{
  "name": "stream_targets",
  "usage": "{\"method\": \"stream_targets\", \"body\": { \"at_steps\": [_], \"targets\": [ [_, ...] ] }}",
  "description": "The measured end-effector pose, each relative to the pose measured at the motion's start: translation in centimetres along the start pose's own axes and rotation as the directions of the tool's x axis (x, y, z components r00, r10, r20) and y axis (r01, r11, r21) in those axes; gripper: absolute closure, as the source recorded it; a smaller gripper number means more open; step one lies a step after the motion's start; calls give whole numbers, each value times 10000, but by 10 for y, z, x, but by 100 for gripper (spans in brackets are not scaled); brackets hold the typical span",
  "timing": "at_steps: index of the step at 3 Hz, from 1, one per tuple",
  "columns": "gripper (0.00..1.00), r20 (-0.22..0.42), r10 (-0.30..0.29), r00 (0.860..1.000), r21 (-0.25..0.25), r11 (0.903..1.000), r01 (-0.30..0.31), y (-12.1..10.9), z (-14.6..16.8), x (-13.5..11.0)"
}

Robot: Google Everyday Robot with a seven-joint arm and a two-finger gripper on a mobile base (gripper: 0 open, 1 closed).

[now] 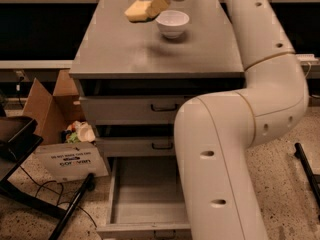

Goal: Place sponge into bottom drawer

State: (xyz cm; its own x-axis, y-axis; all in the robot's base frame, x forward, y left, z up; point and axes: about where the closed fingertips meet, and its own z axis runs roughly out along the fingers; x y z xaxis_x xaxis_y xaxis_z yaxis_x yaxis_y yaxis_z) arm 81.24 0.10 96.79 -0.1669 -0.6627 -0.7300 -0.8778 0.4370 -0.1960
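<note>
The pale yellow sponge (137, 11) hangs in the air above the far part of the grey cabinet top (125, 49), just left of the white bowl (172, 23). My gripper (154, 7) reaches in from the top edge of the view and is shut on the sponge's right end with its cream-yellow fingers (158, 4). The bottom drawer (145, 194) is pulled open at the foot of the cabinet, and the part of its tray that shows is bare. My white arm (240, 134) covers the drawer's right side.
The two upper drawers (150, 109) are shut. An open cardboard box (47, 109) with trash and a white labelled front stands left of the cabinet. A dark stand with legs and cables (30, 184) lies on the speckled floor at lower left.
</note>
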Motion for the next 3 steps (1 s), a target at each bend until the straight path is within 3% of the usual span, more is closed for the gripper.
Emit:
{"method": "stream_targets", "body": {
  "at_steps": [1,2,3],
  "targets": [
    [100,-920,427,9948,-1093,9926,-527,33,-64,37],
    [100,-906,1012,9907,-1244,9859,-1121,71,-164,55],
    [100,217,1320,9910,95,9912,-1322,90,-250,48]
  ]
}}
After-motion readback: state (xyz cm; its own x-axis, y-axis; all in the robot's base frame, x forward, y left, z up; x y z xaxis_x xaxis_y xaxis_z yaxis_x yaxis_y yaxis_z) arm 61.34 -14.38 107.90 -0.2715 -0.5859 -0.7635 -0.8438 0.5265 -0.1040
